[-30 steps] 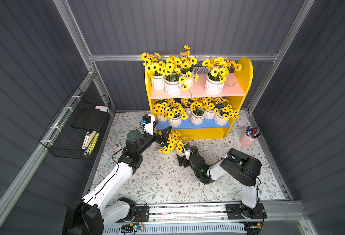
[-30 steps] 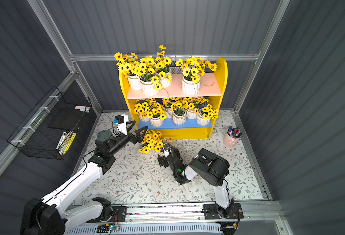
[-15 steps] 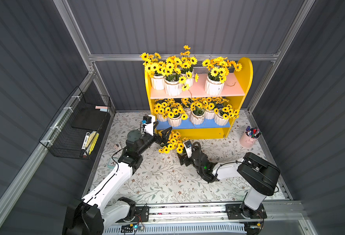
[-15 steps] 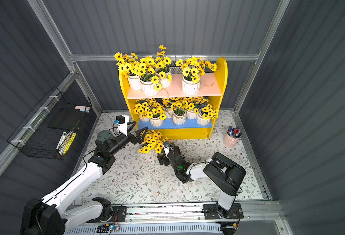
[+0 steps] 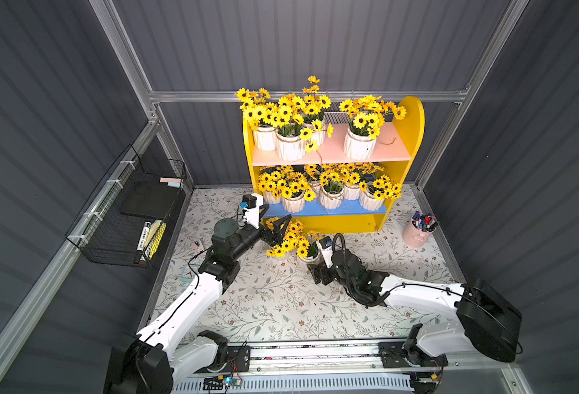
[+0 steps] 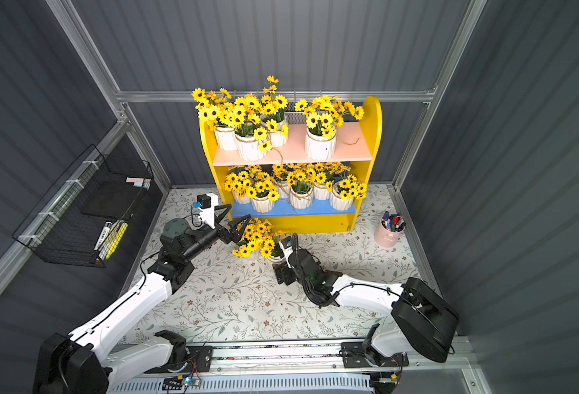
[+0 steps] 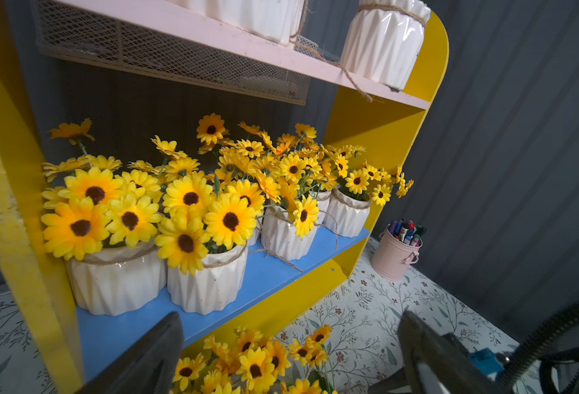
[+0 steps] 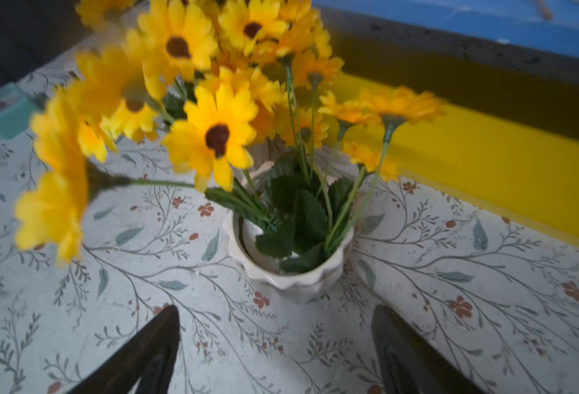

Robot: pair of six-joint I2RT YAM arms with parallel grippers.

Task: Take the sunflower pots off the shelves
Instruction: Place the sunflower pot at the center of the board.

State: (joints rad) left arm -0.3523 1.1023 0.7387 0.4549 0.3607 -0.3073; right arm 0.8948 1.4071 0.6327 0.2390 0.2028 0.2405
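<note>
The shelves (image 5: 414, 136) (image 6: 371, 126) stand at the back, with several sunflower pots on the pink upper board (image 5: 332, 150) and several on the blue lower board (image 5: 315, 211) (image 7: 271, 273). On the floor in front of the unit stands a sunflower pot (image 5: 306, 261) (image 6: 274, 259) (image 8: 291, 273), upright, next to another bunch of flowers (image 5: 283, 238). My right gripper (image 5: 315, 273) (image 6: 283, 273) (image 8: 276, 327) is open just short of this pot, not touching it. My left gripper (image 5: 274, 220) (image 6: 233, 218) (image 7: 291, 351) hangs open over the floor flowers, at the blue board's left end, holding nothing.
A pink cup of pens (image 5: 417, 235) (image 7: 392, 256) stands right of the unit. A black wire basket (image 5: 127, 211) hangs on the left wall. A white mesh basket (image 7: 178, 58) sits behind the pink board. A small teal box (image 8: 1, 112) lies on the flowered floor.
The right arm's base has swung right and the arm stretched out low. Its gripper has backed off slightly from the floor pot, and its jaws have narrowed. The left arm has barely moved.
</note>
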